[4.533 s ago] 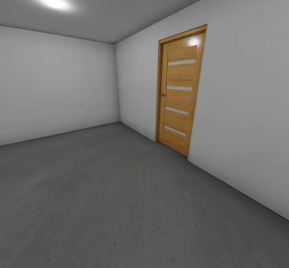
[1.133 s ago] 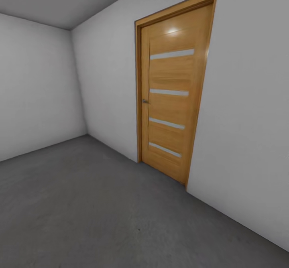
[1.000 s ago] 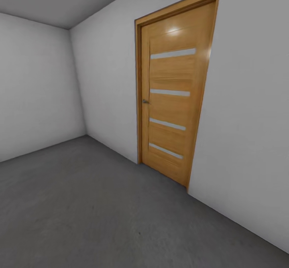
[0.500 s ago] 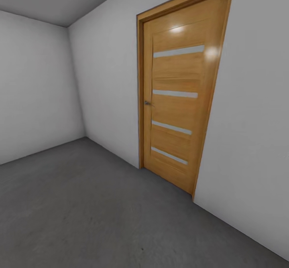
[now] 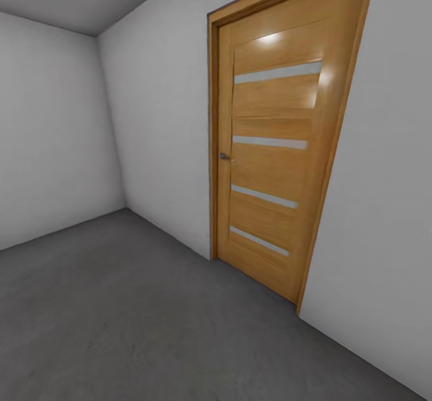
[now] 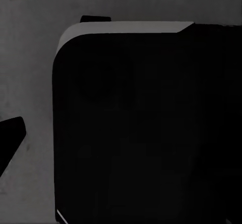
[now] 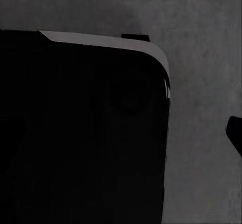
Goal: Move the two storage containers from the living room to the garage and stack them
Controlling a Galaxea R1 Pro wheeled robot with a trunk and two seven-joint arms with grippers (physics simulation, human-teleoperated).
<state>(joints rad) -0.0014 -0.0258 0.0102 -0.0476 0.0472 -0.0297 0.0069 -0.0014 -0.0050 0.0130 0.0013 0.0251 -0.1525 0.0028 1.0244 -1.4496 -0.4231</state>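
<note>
bare white walls (image 5: pixel 156 119), dark grey concrete floor (image 5: pixel 132 317), closed wooden door (image 5: pixel 276 149) with pale stripes

Just the garage here: dark grey mottled concrete floor (image 5: pixel 132 317), plain white walls, one closed wooden door (image 5: pixel 273 161).

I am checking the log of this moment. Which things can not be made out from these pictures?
- Wooden door, head view: its top is cut off by the picture's edge.
- Left wrist view: a black body hides most of the concrete floor.
- Right wrist view: a dark body does the same; whether the grippers are open is unclear.
</note>
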